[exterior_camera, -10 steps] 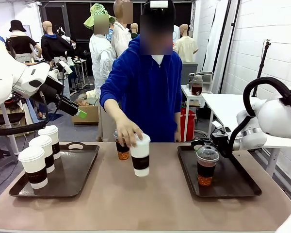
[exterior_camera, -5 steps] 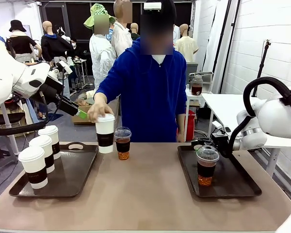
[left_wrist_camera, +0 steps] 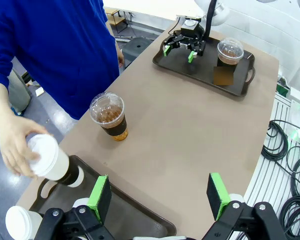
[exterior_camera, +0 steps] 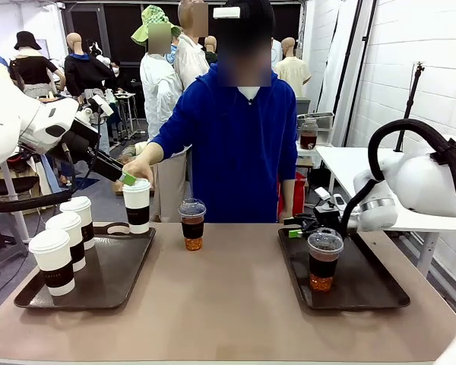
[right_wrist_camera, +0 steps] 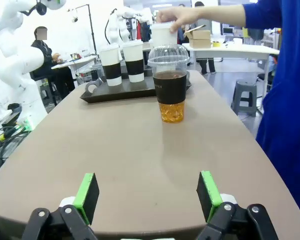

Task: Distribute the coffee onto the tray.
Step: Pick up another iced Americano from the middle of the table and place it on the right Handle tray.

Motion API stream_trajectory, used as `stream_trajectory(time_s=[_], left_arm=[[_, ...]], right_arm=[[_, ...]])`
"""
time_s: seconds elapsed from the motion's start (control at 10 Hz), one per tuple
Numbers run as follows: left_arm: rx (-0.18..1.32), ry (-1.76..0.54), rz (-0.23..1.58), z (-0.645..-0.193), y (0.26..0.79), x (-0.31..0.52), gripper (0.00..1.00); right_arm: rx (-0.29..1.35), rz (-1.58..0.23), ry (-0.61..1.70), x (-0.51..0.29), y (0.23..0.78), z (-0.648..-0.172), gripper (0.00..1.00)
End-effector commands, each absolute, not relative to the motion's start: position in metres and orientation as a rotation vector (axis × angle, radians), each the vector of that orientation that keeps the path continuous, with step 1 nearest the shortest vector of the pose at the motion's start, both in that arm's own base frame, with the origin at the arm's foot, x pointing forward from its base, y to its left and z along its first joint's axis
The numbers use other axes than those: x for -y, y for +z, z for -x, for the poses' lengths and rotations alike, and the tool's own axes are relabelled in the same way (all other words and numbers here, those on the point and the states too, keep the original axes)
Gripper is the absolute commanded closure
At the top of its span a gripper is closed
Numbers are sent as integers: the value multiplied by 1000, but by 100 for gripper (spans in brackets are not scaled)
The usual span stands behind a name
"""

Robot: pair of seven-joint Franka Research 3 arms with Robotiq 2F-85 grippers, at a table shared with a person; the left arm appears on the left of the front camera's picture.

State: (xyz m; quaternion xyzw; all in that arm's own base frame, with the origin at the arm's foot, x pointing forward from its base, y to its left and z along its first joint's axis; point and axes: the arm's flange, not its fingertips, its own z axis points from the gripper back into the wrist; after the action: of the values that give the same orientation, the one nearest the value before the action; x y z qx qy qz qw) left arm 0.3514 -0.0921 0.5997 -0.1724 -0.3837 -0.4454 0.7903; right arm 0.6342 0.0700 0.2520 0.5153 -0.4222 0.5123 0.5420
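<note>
"Our right gripper (exterior_camera: 295,226) hung with its fingers spread and nothing between them, low over the far corner of the right tray (exterior_camera: 368,285). How did we have the left one?"

"Our left gripper (left_wrist_camera: 160,197) was just as wide and just as empty, raised above the left tray (exterior_camera: 118,266)."

"And the coffee?"

"We counted three paper cups (exterior_camera: 67,239) standing in a row on the left tray. A fourth paper cup (exterior_camera: 137,207) was in the person's hand (exterior_camera: 137,169) at that tray's far, handle end. It looked tilted from our left wrist, and we could not tell whether it had touched down. One clear cup (exterior_camera: 324,261) stood on the right tray, just beside our right gripper. The other clear cup (exterior_camera: 191,224) stood alone on the bare table (exterior_camera: 228,319), between the two trays."

"So which step did we judge it to be?"

"The paper cups were nearly sorted — by the person, not by us. We judged the other clear cup to be what was left, and it sat square ahead of our right fingers."

"What did that call for?"

"A level reach across to it, we thought, with the jaws closing around the dark band below the dome — gently, since thin plastic gives. Then an upright carry to a bare patch of the right tray, apart from the cup already there."
</note>
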Motion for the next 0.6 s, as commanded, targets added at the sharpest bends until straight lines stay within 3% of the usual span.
stream_trajectory(time_s=[0.0,0.5], left_arm=[[824,-961,380,-351,599,91,0],[824,-961,380,-351,599,91,0]], right_arm=[[993,-1206,1168,-92,251,-641,0],[1035,-1144,1196,-153,244,-646,0]])
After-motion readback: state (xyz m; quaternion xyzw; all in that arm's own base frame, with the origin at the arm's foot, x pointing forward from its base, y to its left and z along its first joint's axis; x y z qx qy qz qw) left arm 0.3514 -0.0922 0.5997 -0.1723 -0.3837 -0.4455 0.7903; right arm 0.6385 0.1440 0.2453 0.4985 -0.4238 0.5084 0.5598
